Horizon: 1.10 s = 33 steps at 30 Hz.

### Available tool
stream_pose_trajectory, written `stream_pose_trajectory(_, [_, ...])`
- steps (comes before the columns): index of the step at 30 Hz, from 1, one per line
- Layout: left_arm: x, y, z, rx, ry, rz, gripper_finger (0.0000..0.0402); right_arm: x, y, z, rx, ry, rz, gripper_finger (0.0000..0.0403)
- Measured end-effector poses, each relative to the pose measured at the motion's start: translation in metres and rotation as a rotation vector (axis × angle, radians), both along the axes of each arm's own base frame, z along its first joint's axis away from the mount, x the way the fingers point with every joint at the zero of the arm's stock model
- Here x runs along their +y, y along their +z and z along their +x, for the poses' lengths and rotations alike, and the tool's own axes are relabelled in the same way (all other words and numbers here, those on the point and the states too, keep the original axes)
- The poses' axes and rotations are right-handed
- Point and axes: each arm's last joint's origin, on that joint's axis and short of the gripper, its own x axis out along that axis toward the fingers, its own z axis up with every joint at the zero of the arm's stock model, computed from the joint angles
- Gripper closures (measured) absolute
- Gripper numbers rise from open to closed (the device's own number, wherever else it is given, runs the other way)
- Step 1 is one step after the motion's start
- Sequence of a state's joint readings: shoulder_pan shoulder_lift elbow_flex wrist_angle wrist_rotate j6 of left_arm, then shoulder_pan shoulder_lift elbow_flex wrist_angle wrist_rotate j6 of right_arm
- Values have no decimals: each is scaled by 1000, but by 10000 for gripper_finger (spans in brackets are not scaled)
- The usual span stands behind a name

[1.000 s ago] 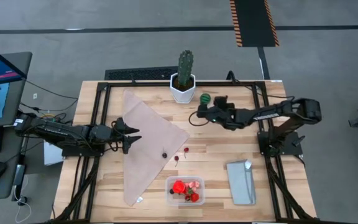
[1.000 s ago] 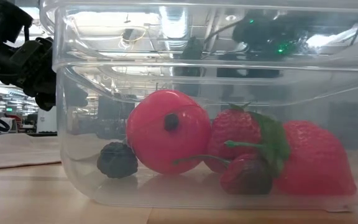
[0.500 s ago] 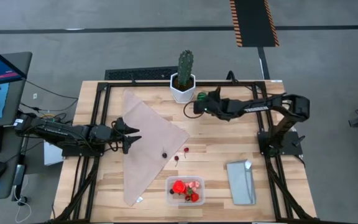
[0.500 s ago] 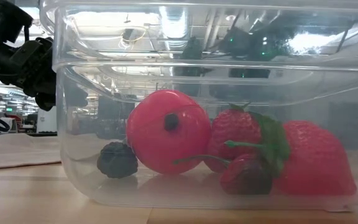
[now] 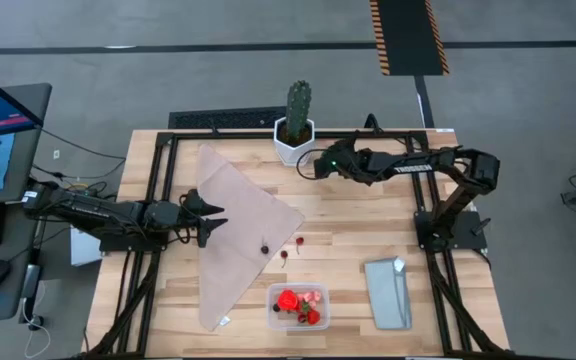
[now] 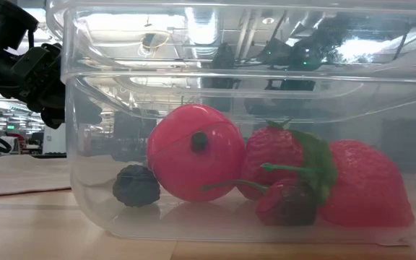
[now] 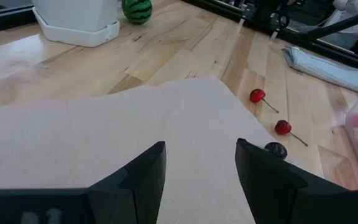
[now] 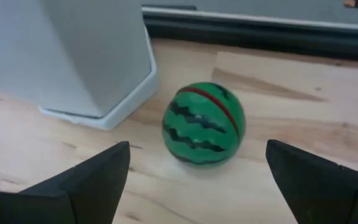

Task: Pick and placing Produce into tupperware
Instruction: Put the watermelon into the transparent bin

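Two grippers show over the wooden table [image 5: 348, 250]. At the far side the right gripper [image 8: 194, 186] sits low beside the white pot [image 8: 92, 56] of the cactus [image 5: 298, 103], its fingers [image 8: 92, 180] spread as wide as they go, one on each side of the green striped ball [image 8: 202, 132] and not touching it. That ball rests on the wood just beside the pot, and the gripper has hold of nothing.

At the left side of the table the left gripper [image 7: 199, 171] hovers over the beige cloth [image 5: 238, 225], fingers partly open with a clear gap between them and nothing in it.

Near the front edge stands the clear tub [image 5: 299, 306]. Inside it lie a round red fruit [image 6: 196, 152], two strawberries [image 6: 363, 184], a dark berry [image 6: 137, 185], a cherry [image 6: 287, 202] with a stem, and some pink bits [image 5: 314, 297].

Still loose on the wood between cloth and tub are two red cherries [image 7: 257, 96], with a dark berry [image 7: 275, 150] on the cloth near its edge.

Right of the tub lies a flat grey-blue cloth [image 5: 388, 292]
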State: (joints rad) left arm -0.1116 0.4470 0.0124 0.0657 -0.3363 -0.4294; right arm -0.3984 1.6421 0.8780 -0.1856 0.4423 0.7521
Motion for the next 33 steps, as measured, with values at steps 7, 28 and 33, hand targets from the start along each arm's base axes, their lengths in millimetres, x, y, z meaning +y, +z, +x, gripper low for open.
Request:
stream_pose_trajectory(7, [0, 0, 0, 0, 0, 0, 219, -14, -8, -6, 9, -23, 52, 3])
stream_pose_trajectory(28, [0, 0, 0, 0, 0, 0, 219, -39, -40, -4, -18, -36, 128, 94])
stream_pose_trajectory(33, [0, 0, 0, 0, 0, 0, 219, -37, -39, -1, -21, -20, 120, 97])
